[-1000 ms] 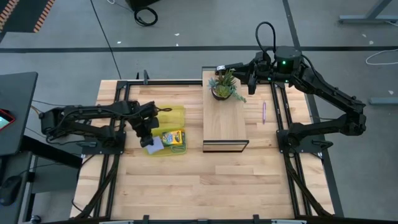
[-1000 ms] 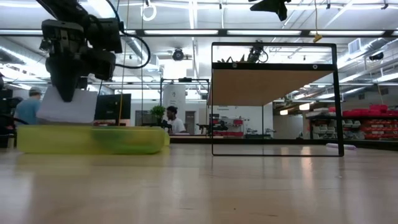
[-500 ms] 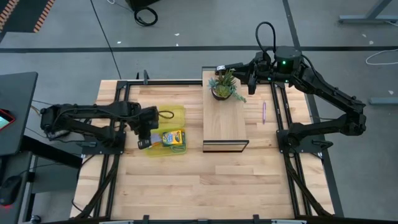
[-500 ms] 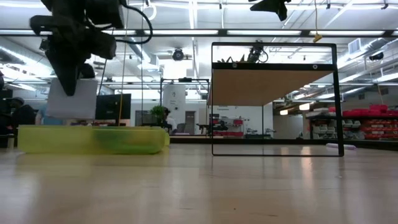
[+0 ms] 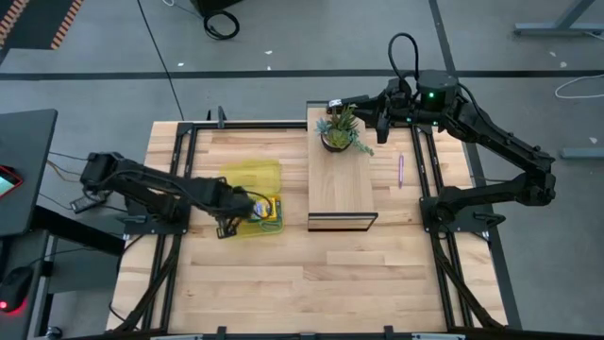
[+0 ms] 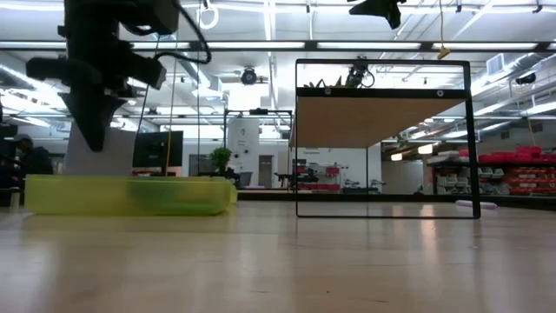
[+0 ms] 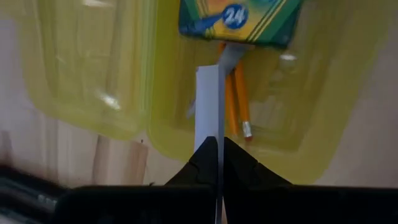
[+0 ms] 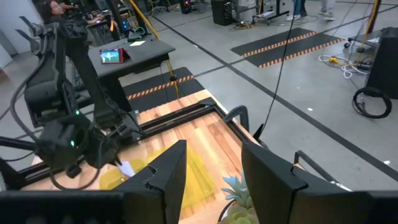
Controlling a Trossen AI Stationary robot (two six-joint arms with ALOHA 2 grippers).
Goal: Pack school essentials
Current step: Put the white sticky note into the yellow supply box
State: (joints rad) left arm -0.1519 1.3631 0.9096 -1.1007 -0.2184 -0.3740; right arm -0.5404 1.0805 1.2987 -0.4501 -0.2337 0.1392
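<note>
My left gripper (image 5: 236, 215) is shut on the pale blue notepad (image 7: 208, 102) above the open yellow translucent case (image 5: 253, 184). The crayon box (image 7: 239, 22) and orange pencil (image 7: 236, 102) lie in the case half under the pad. The low view shows the pad (image 6: 97, 156) hanging below the fingers at the case's wall (image 6: 130, 196). The thin purple pen (image 5: 400, 170) lies on the table right of the wooden shelf. My right gripper (image 8: 211, 180) waits open near the far edge, beside the potted plant (image 5: 340, 132). Scissors and red block do not show clearly. My left gripper pinches the notepad by its upper edge (image 7: 217, 138) between the two fingers, coming from above and pointing down. The pad stands on edge, upright, hanging below the fingertips over the case. Whether its lower edge touches the case, I cannot tell.
A wooden shelf on a black frame (image 5: 342, 184) stands in the table's middle with the plant on its far end. Black rails run along the table's left and right sides (image 5: 434, 179). Bare wood spreads across the near half (image 5: 311, 283).
My left arm has swung its elbow toward the table's left edge, and its gripper has turned about and stayed at about the same height over the case. The notepad, earlier seen broad and tilted, now stands on edge and sits level with the case's rim. The gripper has stayed shut on it.
</note>
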